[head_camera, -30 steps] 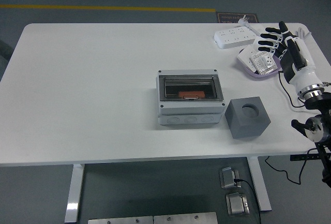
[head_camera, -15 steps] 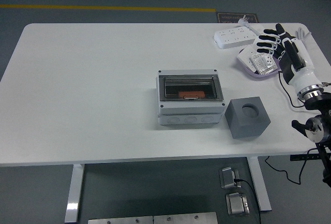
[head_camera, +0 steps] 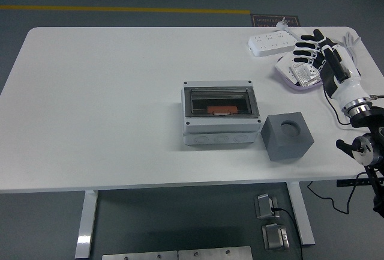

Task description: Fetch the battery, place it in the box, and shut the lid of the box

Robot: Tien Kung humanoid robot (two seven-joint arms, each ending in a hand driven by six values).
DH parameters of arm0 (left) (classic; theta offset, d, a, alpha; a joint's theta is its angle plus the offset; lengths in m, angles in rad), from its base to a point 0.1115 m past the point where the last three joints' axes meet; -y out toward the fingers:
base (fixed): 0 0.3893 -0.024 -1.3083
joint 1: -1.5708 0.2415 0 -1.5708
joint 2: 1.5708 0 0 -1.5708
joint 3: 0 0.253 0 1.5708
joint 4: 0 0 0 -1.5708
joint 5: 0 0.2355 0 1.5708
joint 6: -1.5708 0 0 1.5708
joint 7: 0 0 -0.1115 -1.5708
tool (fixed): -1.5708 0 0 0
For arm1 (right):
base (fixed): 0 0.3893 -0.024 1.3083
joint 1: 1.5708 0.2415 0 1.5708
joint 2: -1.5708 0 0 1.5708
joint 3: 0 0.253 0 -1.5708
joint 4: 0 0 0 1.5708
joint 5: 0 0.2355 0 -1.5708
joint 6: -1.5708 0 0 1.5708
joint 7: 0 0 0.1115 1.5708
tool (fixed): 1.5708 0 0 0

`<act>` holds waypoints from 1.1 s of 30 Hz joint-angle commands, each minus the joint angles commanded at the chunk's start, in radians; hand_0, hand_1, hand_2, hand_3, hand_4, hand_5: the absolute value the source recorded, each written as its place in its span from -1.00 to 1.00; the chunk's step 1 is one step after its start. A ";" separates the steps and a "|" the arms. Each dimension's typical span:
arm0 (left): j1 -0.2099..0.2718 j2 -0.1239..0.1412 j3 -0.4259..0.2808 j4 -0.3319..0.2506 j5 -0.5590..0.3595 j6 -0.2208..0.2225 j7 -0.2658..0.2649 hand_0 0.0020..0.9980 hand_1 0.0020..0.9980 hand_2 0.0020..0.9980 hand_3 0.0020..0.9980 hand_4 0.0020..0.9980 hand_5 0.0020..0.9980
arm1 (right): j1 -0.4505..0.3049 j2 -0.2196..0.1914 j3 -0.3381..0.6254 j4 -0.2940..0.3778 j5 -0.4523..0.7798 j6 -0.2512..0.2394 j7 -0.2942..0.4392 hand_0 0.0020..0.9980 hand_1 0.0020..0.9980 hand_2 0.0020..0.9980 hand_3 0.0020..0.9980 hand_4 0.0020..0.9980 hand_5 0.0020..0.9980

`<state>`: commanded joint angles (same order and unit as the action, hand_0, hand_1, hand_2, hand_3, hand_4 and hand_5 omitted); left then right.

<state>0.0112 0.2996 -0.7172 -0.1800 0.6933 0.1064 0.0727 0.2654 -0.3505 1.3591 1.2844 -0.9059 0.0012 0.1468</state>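
Right hand (head_camera: pixel 324 53) hovers over the shallow white-and-lilac dish (head_camera: pixel 287 77) at the far right of the white table (head_camera: pixel 108 104), fingers (head_camera: pixel 306 45) spread wide and holding nothing. Palm faces down and toward the table's middle; the white forearm runs back toward the right edge, wrist bent so the fingertips lead. Judged: a pre-grasp reach for the battery.

The flat silver-grey battery pack (head_camera: pixel 302 74) lies in the dish, partly under the fingers. Whether any fingertip touches it cannot be told from this view. The dish probably serves as a fixed pick-up spot within the right arm's reach.

The grey rectangular plastic box (head_camera: pixel 221 116) with a dark-framed clear window sits mid-table, well apart from the dish. An orange item (head_camera: pixel 220 110) shows inside it, near the front. Whether the lid is raised or down is unclear here; it must be open to take the battery.

A dark grey cube with a round recess (head_camera: pixel 287 137) stands just beside the box's right front corner; purpose not evident. A white power strip (head_camera: pixel 271 42) lies beyond the dish.

Left arm not visible. Task judged at its first step: battery not yet lifted.
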 joint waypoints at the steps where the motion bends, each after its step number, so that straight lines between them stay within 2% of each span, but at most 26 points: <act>1: 0.000 0.001 0.000 0.000 0.002 0.000 0.000 -0.10 0.16 0.09 0.07 -0.37 -1.00 | 0.000 0.001 -0.001 0.000 0.000 0.000 0.000 0.14 0.18 0.24 0.24 0.56 0.40; 20: -0.004 0.024 0.001 0.000 0.027 -0.003 0.002 -0.09 0.16 0.09 0.07 -0.36 -1.00 | 0.007 0.003 -0.021 0.007 -0.002 0.004 0.000 0.15 0.20 0.25 0.25 0.56 0.35; 22: -0.002 0.024 -0.002 0.000 0.027 -0.002 0.001 -0.09 0.16 0.09 0.07 -0.36 -1.00 | 0.011 0.001 -0.023 0.010 -0.004 0.005 -0.001 0.15 0.20 0.25 0.26 0.63 0.34; 33: -0.010 0.010 0.006 0.000 0.003 -0.003 -0.012 -0.09 0.16 0.09 0.07 -0.36 -1.00 | 0.030 -0.013 -0.035 0.021 -0.006 0.005 -0.011 0.16 0.20 0.25 0.26 0.63 0.34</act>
<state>0.0015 0.3099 -0.7109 -0.1800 0.6968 0.1033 0.0611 0.2952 -0.3638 1.3245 1.3059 -0.9117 0.0058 0.1363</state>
